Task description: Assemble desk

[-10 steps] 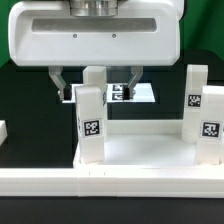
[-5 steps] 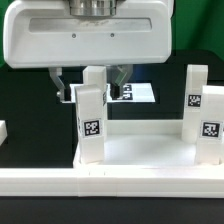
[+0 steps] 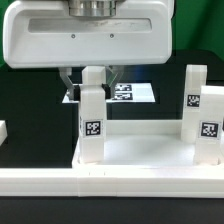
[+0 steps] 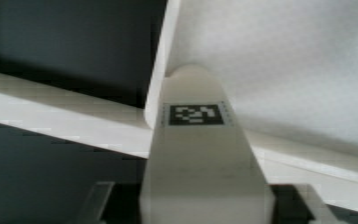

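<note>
Pincer (image 3: 91, 78) around square white leg (image 3: 93, 80)

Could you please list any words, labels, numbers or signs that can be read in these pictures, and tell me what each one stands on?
No words, brands or numbers can be read in either view.
Black-and-white square tags, patterns only: one on the near leg, two on the legs at the exterior view's right, several on the marker board, one on the leg in the wrist view.
The gripper carries no visible marking.
</note>
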